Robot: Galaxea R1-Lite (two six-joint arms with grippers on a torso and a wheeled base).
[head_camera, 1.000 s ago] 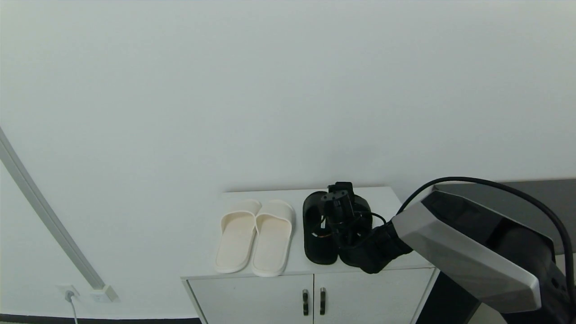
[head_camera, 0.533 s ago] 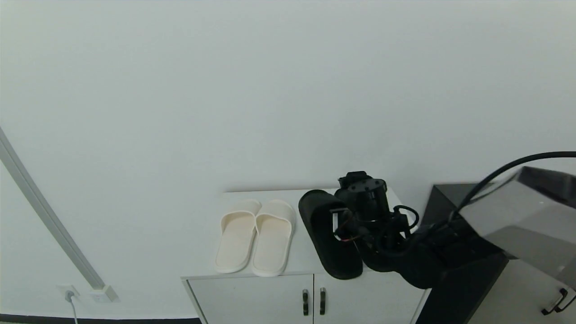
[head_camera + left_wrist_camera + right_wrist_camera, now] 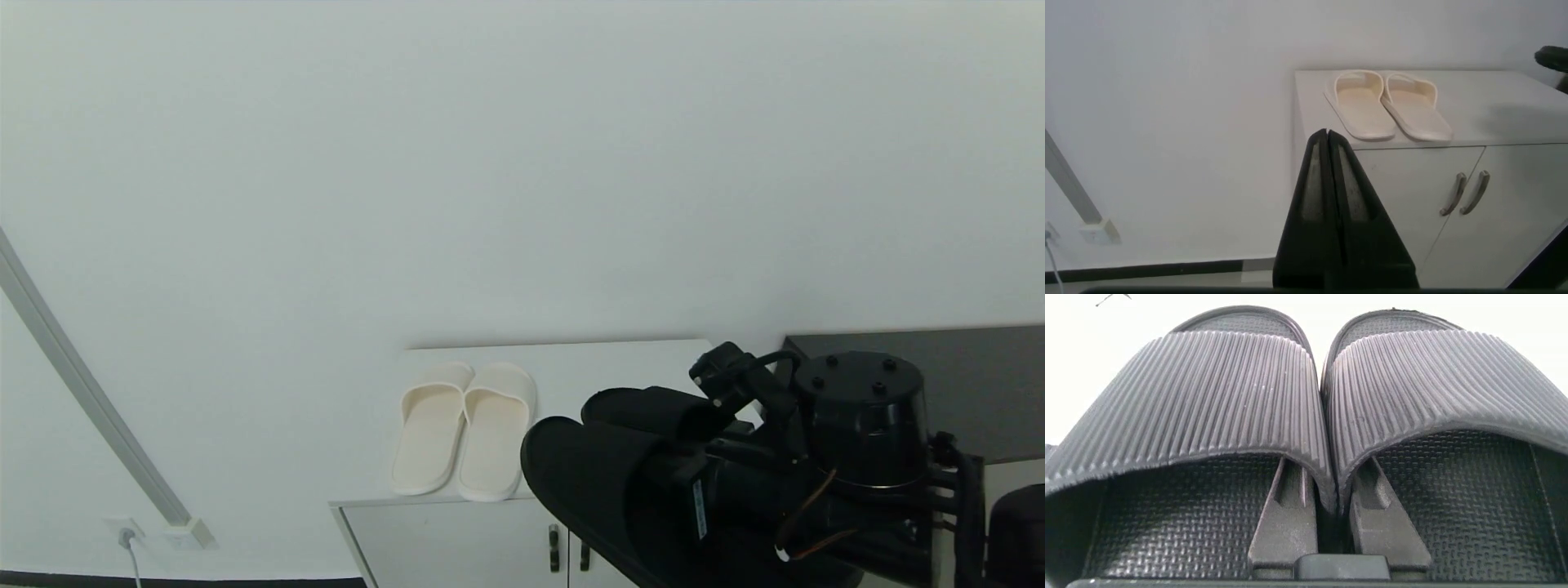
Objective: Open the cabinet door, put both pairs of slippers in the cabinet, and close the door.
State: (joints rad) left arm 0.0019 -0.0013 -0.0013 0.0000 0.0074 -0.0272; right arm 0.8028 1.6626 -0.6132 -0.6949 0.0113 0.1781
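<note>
The right tool pinches the two black ribbed rubber slippers together by their inner sides, so both can ride along as one.

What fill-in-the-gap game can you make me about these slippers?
The white slippers lie on ____ of the cabinet.
The black slippers are gripped by the ____ pincer.
The left pincer, shut, holds ____.
Missing words: top, right, nothing.
</note>
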